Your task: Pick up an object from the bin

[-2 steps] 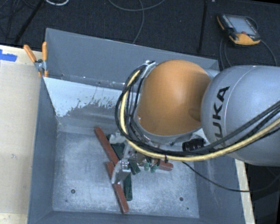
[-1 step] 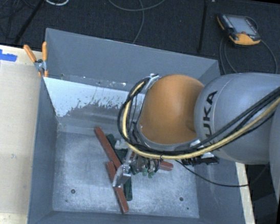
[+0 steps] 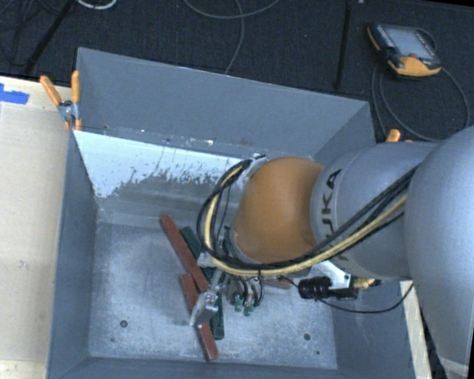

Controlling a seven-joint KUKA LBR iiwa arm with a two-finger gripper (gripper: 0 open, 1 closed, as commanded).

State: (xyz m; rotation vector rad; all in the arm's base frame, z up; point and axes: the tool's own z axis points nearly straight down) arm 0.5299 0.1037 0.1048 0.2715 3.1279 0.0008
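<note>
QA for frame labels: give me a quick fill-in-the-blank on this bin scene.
1. The long flat strips at the end effector are ____ in colour.
2. The arm reaches into the bin from the view's ____.
3. The wrist cover is ____.
Missing: brown; right; orange.

Orange handheld device (image 3: 404, 50), white cables (image 3: 94, 3)

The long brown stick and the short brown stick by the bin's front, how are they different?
The long brown stick looks much longer than the short brown stick. The long one lies toward the middle of the bin, up-left of the end effector; the short one lies nearer the front wall, just below it. Both are reddish brown, flat and slanted the same way.
</note>
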